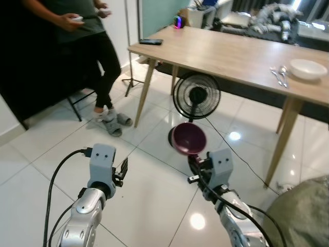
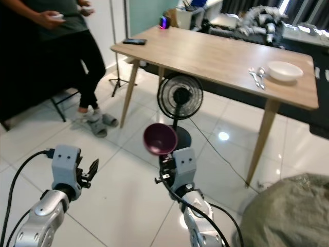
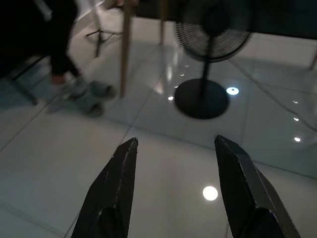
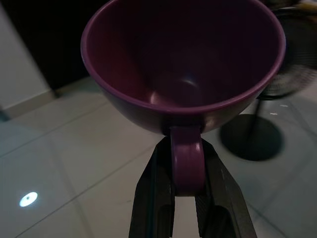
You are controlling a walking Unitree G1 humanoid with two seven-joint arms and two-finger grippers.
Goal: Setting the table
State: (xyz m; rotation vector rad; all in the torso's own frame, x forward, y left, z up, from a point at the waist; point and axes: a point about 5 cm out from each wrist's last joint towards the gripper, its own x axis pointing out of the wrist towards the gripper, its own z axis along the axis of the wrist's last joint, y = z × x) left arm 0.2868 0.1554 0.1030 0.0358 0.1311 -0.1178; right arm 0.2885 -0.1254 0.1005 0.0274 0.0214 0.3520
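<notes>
Two silver arms reach forward over a glossy white tiled floor (image 1: 149, 195), low in the near part of the scene. Far ahead stands a long light wooden surface on slanted legs (image 1: 216, 51). At its far right end sits a shallow white bowl (image 1: 307, 68), and just left of the bowl lie a metal fork and spoon (image 1: 280, 75), side by side. At its far left corner lies a flat black device (image 1: 150, 41), and a small gadget with a glowing ring (image 1: 178, 22) stands further back on the same end. On the far left a person in dark trousers and grey slippers (image 1: 100, 56) stands beside a dark chair, holding something small and white in their hands. A black standing fan with a round base (image 1: 196, 95) stands on the floor in front of the surface, near its left legs. A grey-green fabric heap (image 1: 300, 213) fills the near right corner.

The right hand (image 4: 188, 173) is clamped on the handle of a purple ceramic cup (image 4: 183, 59), one black finger on each side, holding the cup up in the air in front of the fan, well short of the surface. The left hand (image 3: 176, 163) hangs over bare tiles on the near left, its two fingers spread apart and holding nothing.
</notes>
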